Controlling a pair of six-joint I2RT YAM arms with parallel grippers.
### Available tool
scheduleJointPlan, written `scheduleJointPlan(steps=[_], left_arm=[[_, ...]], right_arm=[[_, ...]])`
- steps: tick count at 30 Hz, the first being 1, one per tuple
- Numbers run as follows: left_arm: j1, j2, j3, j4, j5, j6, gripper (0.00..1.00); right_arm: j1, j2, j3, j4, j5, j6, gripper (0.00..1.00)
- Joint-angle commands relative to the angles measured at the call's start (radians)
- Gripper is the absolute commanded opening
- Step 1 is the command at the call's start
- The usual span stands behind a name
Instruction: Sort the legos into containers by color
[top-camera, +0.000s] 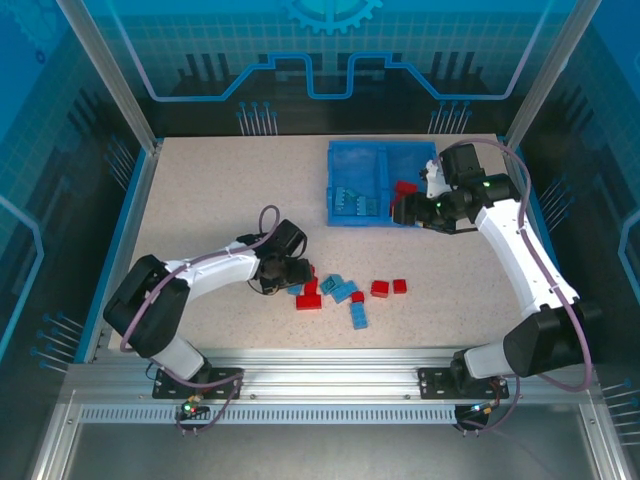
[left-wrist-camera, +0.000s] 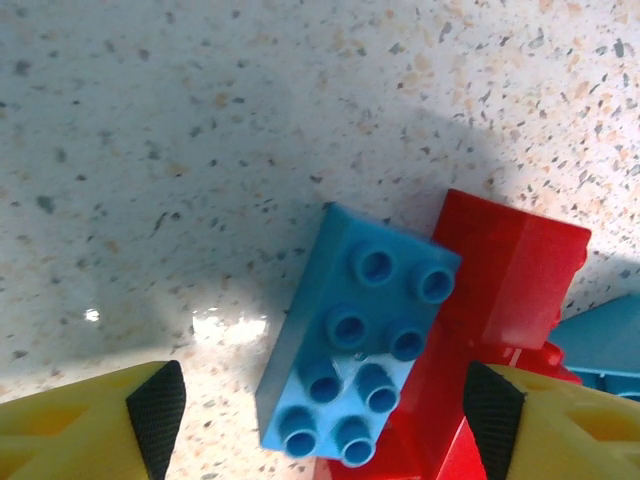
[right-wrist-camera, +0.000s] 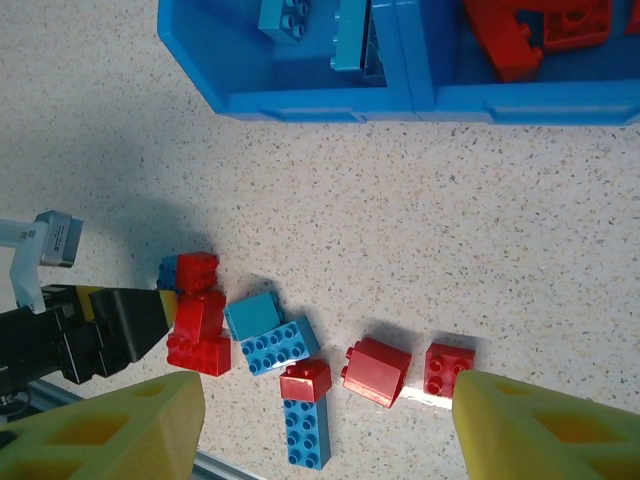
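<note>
Picking is in hand: the left gripper, jaws wide, straddles a light blue brick on the table (a red brick touches it), so it likely needs to close, lift and carry to the left half of the bin; the right gripper hangs wide and empty there

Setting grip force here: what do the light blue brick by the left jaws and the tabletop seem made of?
Light blue brick: probably hard moulded plastic, smooth, faint sheen, crisp round studs. Tabletop: speckled beige, stone-look laminate or composite, glossy where light glares; exact material unclear.
</note>
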Motion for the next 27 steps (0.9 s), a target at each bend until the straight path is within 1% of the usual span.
scheduleJointPlan(steps=[1,6,10,14,18,22,27], left_arm=[[0.005,0.029,0.011,0.000,0.015,0.034,0.80],[0.004,0.079,0.042,-0.034,-0.022,0.069,0.80],[0.004,0.097,0.056,-0.081,-0.080,0.099,0.75],[0.003,0.069,0.031,-0.091,-0.121,0.117,0.68],[0.004,0.040,0.000,-0.073,-0.124,0.129,0.62],[0.004,-0.001,-0.032,-0.012,-0.075,0.137,0.62],[0.004,0.025,-0.022,-0.048,-0.112,0.144,0.64]], right_arm=[[0.013,0.007,0.022,-0.035,-0.026,-0.013,0.68],[0.013,0.010,0.027,-0.040,-0.026,-0.015,0.69],[0.013,0.012,0.033,-0.043,-0.026,-0.015,0.69],[0.013,0.008,0.032,-0.044,-0.021,-0.015,0.69],[0.014,0.006,0.033,-0.044,-0.021,-0.014,0.70],[0.014,0.007,0.036,-0.044,-0.021,-0.009,0.70],[0.013,0.009,0.040,-0.044,-0.021,-0.007,0.70]])
